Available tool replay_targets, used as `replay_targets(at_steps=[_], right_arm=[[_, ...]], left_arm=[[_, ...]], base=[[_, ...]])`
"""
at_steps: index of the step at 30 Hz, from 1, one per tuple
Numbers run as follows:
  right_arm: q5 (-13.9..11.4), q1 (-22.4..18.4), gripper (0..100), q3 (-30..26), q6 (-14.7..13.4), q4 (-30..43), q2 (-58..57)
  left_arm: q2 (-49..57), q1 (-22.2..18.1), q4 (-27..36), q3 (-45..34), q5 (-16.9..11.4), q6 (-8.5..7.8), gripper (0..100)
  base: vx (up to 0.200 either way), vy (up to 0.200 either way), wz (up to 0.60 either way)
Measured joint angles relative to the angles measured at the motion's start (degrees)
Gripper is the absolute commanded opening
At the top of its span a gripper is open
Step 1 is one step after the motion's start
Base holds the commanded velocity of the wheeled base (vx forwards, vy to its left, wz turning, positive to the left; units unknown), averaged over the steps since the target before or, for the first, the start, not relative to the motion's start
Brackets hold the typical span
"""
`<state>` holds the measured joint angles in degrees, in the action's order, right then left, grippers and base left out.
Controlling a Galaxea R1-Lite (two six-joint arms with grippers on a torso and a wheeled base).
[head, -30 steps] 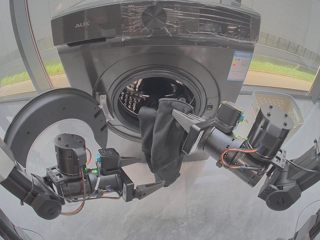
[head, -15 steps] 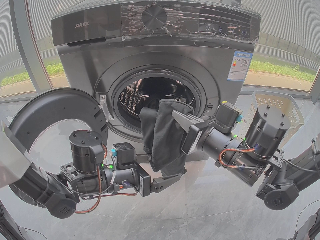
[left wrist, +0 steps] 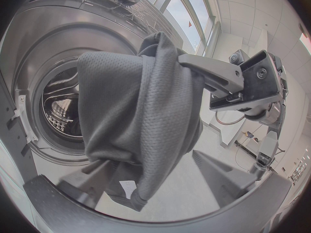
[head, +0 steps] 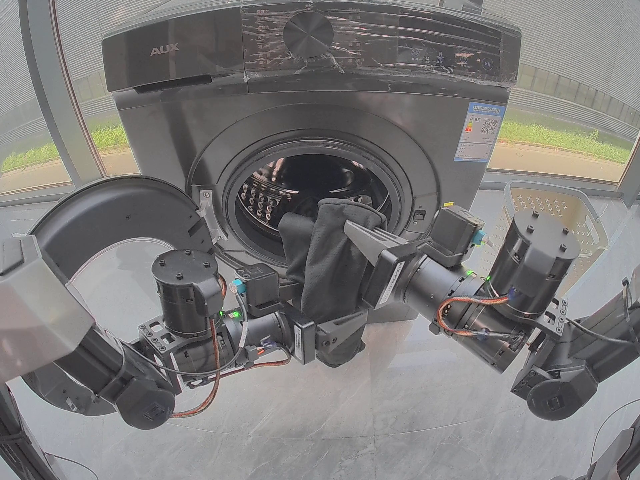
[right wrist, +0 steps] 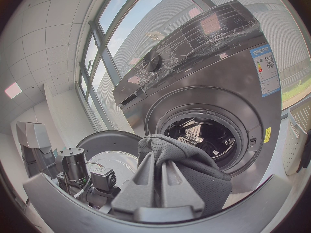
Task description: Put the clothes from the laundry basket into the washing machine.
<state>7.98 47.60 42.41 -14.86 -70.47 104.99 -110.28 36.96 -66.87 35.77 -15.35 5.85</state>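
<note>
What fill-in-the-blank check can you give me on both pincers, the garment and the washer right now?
1. The right pincer is ____ on the dark garment, held up before the washing machine.
2. The left pincer is open around the garment's ____ end.
3. The machine's door is swung ____.
4. The laundry basket stands on the floor to the robot's ____ of the machine.

Missing words: shut; lower; open; right.
</note>
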Motion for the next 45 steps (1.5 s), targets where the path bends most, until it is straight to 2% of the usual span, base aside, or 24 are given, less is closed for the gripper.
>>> replay_targets(at_steps=[5,9,19,20,24,30,36,40,45], right_arm=[[0.3,0.0,0,0.0,0.0,0.0,0.0],[1.6,0.0,0,-0.1,0.1,0.0,0.0],[1.6,-1.0,0,-0.2,0.2,-0.1,0.7],[1.4,-1.2,100,-0.4,0.3,-0.1,0.9],[1.0,-1.5,100,-0.9,0.2,-0.1,1.2],[1.2,-3.5,100,-2.2,0.2,-0.1,2.4],[1.7,-4.9,100,-3.9,0.3,-0.2,3.3],[1.8,-6.2,100,-5.0,1.2,-0.3,3.5],[1.8,-7.6,100,-7.3,3.3,-0.7,3.7]], left_arm=[[-2.1,0.1,-3.5,0.6,1.5,0.05,0],[-2.9,0.1,-5.1,0.6,1.5,0.06,0],[-0.3,0.9,-8.5,-2.9,1.3,0.02,0],[0.3,1.2,-8.7,-3.7,1.1,0.02,0],[2.4,1.7,-9.0,-5.5,0.7,0.17,0],[4.5,1.7,-8.9,-4.5,1.0,1.67,0],[4.9,1.3,-8.9,-2.5,1.7,1.89,0],[4.3,1.2,-8.9,-1.3,4.3,1.84,0],[3.8,1.2,-8.9,-0.2,5.4,1.83,0]], base=[[0.000,0.000,0.00],[0.000,0.000,0.00],[0.000,0.000,0.00],[0.000,0.000,0.00],[0.000,0.000,0.00],[0.000,0.000,0.00],[0.000,0.000,0.00],[0.000,0.000,0.00],[0.000,0.000,0.00]])
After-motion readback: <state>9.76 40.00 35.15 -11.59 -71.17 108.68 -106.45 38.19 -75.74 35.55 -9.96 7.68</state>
